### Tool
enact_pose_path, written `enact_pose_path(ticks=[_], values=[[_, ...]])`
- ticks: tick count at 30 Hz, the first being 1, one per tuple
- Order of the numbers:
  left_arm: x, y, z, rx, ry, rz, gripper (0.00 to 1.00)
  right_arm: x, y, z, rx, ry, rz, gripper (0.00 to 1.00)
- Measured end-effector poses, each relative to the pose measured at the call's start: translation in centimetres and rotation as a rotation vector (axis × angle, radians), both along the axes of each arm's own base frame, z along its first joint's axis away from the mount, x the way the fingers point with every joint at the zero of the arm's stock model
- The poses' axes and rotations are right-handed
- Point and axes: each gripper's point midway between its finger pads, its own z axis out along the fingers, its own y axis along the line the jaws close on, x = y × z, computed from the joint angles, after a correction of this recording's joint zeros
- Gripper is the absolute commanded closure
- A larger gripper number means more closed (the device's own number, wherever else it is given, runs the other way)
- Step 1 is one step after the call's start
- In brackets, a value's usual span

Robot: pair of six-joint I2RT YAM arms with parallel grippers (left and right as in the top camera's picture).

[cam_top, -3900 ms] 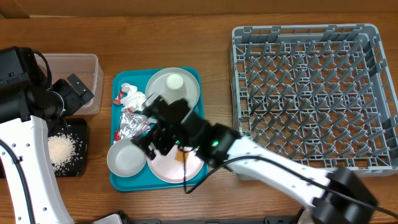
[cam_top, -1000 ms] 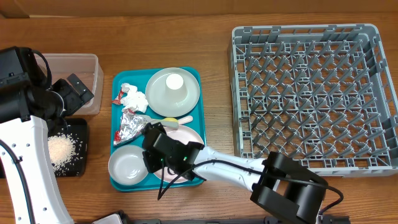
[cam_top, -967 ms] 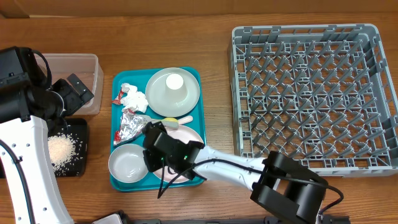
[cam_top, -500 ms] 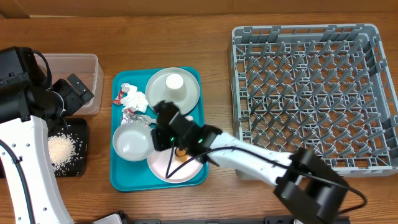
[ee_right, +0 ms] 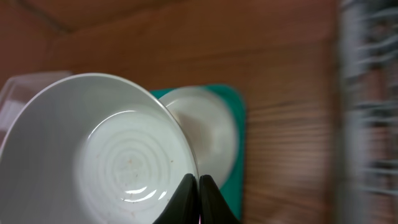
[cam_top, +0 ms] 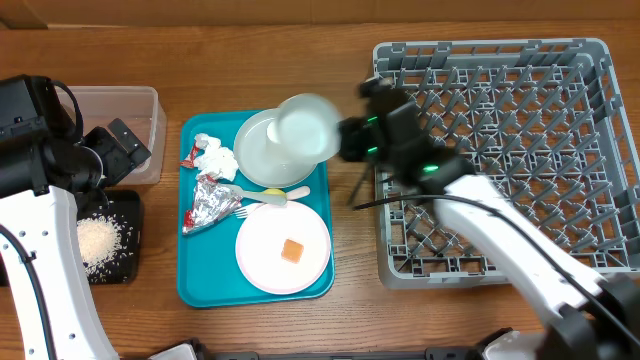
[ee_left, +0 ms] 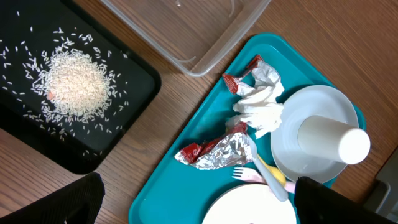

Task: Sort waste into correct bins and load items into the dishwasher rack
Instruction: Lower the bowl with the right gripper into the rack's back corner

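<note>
My right gripper (cam_top: pixel 340 135) is shut on the rim of the white bowl (cam_top: pixel 305 127), held in the air over the far side of the teal tray, just left of the dishwasher rack (cam_top: pixel 500 150). In the right wrist view the fingers pinch the bowl (ee_right: pixel 93 155) rim. My left gripper (ee_left: pixel 196 202) hangs open left of the tray, holding nothing. On the tray lie napkins (ee_left: pixel 258 106), foil (ee_left: pixel 221 149), a red wrapper (ee_left: pixel 245 68), a cup (ee_left: pixel 333 140) upside down on the grey-green plate (cam_top: pixel 255 160), and a pinkish plate (cam_top: pixel 283 250) with an orange cube (cam_top: pixel 291 250).
The black tray (cam_top: pixel 125 205) with rice (ee_left: pixel 74 93) and the clear tub (cam_top: pixel 125 115) stand left of the teal tray (cam_top: pixel 205 280). A fork (ee_left: pixel 245 173), a yellow spoon (ee_left: pixel 278 177) and a knife (ee_left: pixel 267 174) lie between the plates.
My right gripper has lifted the bowl from the tray's near left corner and carried it up and right, toward the rack's left edge. The left arm has not moved.
</note>
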Motion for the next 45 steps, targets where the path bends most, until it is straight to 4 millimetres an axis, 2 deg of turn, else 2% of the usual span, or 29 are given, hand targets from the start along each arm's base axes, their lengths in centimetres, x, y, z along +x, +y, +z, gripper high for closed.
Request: enact_pose_path(ticks=[6, 11, 14, 17, 20, 22, 26, 31, 45], values=[[0.0, 0.0, 0.0, 0.000, 0.000, 0.000, 0.00, 2.4, -11.9, 4.4, -0.138, -0.113, -0.263, 0.96], [0.0, 0.0, 0.0, 0.000, 0.000, 0.000, 0.00, 3.2, -21.5, 5.6, -0.273, -0.151, -0.515, 0.96], [0.0, 0.0, 0.0, 0.000, 0.000, 0.000, 0.00, 2.9, -26.9, 5.9, -0.364, -0.150, -0.659, 0.96], [0.0, 0.0, 0.0, 0.000, 0.000, 0.000, 0.00, 2.2, -31.2, 6.4, -0.455, -0.153, -0.779, 0.96], [0.0, 0.0, 0.0, 0.000, 0.000, 0.000, 0.00, 1.2, -36.6, 7.9, -0.631, -0.183, -0.927, 0.96], [0.0, 0.0, 0.0, 0.000, 0.000, 0.000, 0.00, 0.9, -38.4, 8.2, -0.746, -0.174, -0.958, 0.96], [0.0, 0.0, 0.0, 0.000, 0.000, 0.000, 0.00, 0.8, -40.3, 7.8, -0.966, -0.116, -0.953, 0.96], [0.0, 0.0, 0.0, 0.000, 0.000, 0.000, 0.00, 1.3, -40.7, 6.0, -1.139, -0.026, -0.877, 0.96], [0.0, 0.0, 0.0, 0.000, 0.000, 0.000, 0.00, 3.7, -36.9, 0.2, -1.358, 0.110, -0.649, 0.96]])
